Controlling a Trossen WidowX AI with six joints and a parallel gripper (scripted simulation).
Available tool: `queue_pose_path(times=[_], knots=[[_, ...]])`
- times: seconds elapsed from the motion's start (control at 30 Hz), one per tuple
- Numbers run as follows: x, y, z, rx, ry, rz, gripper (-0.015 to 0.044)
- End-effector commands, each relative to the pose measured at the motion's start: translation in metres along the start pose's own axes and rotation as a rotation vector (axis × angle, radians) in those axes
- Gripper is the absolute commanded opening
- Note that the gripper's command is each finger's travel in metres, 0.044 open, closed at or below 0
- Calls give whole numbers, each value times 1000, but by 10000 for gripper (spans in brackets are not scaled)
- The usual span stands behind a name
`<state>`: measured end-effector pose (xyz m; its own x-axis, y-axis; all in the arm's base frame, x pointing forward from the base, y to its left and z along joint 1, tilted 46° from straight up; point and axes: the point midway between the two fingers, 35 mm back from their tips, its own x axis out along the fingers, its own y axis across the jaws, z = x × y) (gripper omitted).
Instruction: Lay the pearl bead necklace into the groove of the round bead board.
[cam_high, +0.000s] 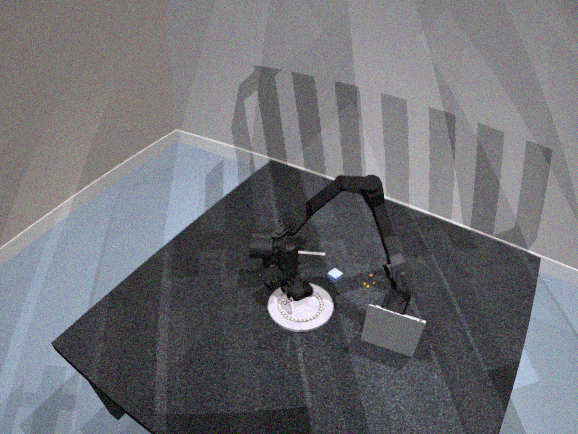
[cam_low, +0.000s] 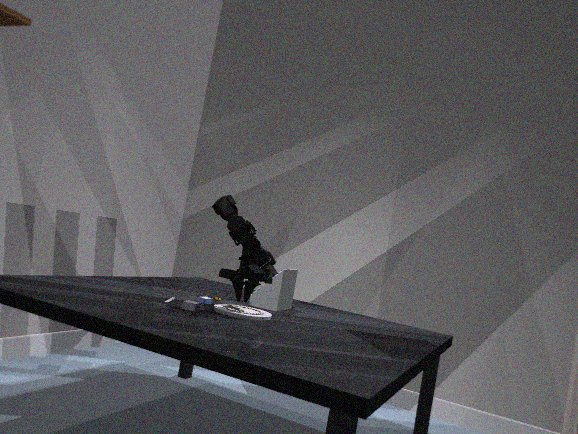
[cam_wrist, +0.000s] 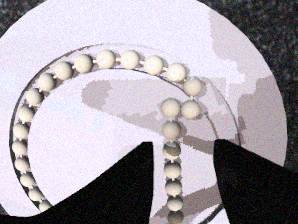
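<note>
The round white bead board lies on the dark table. The pearl bead necklace lies on it. In the wrist view its beads follow the groove along the left and over the top. At the upper right they turn inward with a sharp kink and run straight down inside the circle; the groove at right shows bare. My gripper is over the board, fingers partly open. The straight bead run passes between the fingertips in the wrist view, not gripped. The fingers hide the lower part of the necklace.
A tall grey panel stands beside the board near the arm's base. A pale blue block, several small orange pieces, a white stick and a grey block lie nearby.
</note>
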<state>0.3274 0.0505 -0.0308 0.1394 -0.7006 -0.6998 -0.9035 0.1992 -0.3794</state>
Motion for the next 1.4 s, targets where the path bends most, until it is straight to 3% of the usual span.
queue_pose_path(times=[0.0, 0.9, 1.37], knots=[[0, 0, 0, 0, 0, 0, 120], [32, 3, -3, -11, 13, 8, 120], [29, 1, -1, -3, 4, 6, 27]])
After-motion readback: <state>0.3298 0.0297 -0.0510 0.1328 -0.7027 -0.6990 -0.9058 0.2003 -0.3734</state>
